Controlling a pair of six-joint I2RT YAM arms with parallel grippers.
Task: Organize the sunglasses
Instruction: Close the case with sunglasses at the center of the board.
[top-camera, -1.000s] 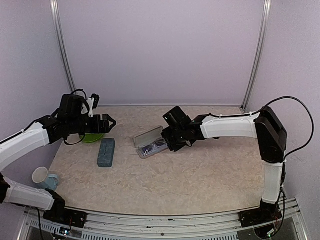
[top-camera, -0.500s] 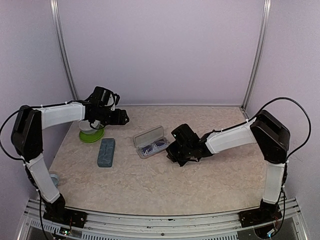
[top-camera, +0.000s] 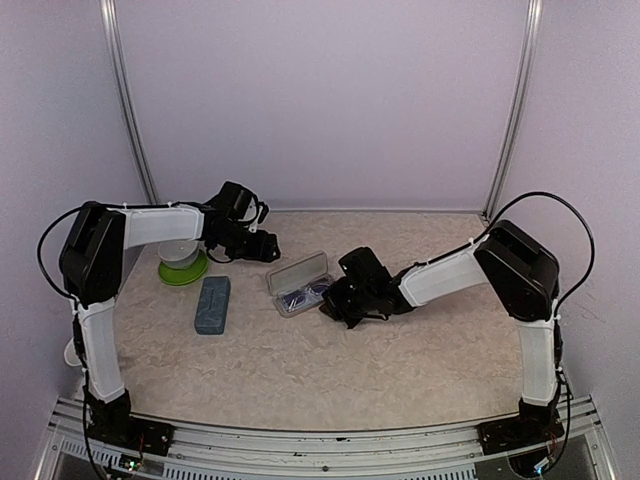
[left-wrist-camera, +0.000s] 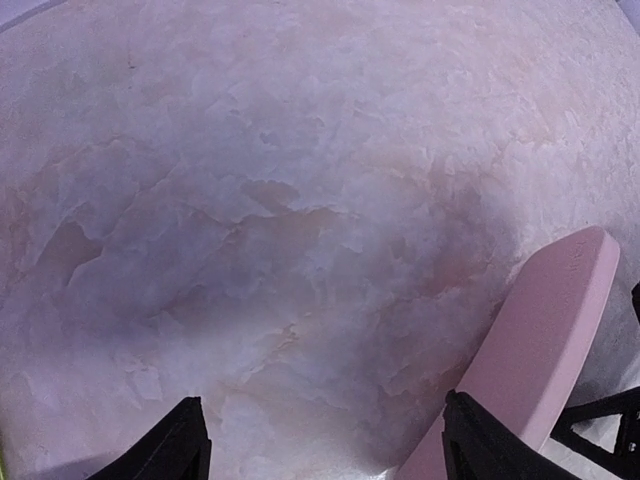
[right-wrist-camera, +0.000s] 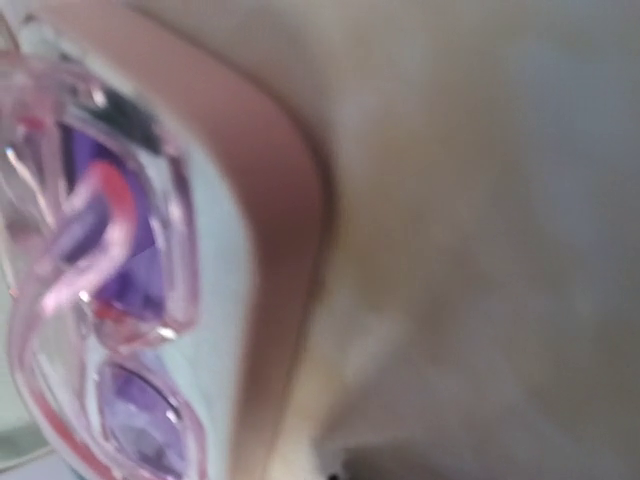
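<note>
An open pink case (top-camera: 299, 270) lies mid-table, and sunglasses (top-camera: 302, 297) rest in its lower half. The right wrist view shows them blurred and close: a pale clear-pink frame with purple lenses (right-wrist-camera: 112, 300) on light lining, inside the pink case rim (right-wrist-camera: 285, 260). My right gripper (top-camera: 331, 304) is shut, low on the table and against the case's right end, with nothing seen held. My left gripper (top-camera: 270, 245) hovers just left of the raised lid. It is open in the left wrist view (left-wrist-camera: 325, 452), nothing between its fingers, and the pink lid (left-wrist-camera: 545, 350) is beside its right fingertip.
A shut blue-grey case (top-camera: 212, 304) lies left of the pink one. A green dish (top-camera: 183, 269) with a white object on it stands at the far left, under the left arm. Walls close in the table's back and sides.
The left arm has swung right, from over the green dish to beside the pink case's lid. The right gripper has shut and dropped to the table at the case's right end.
</note>
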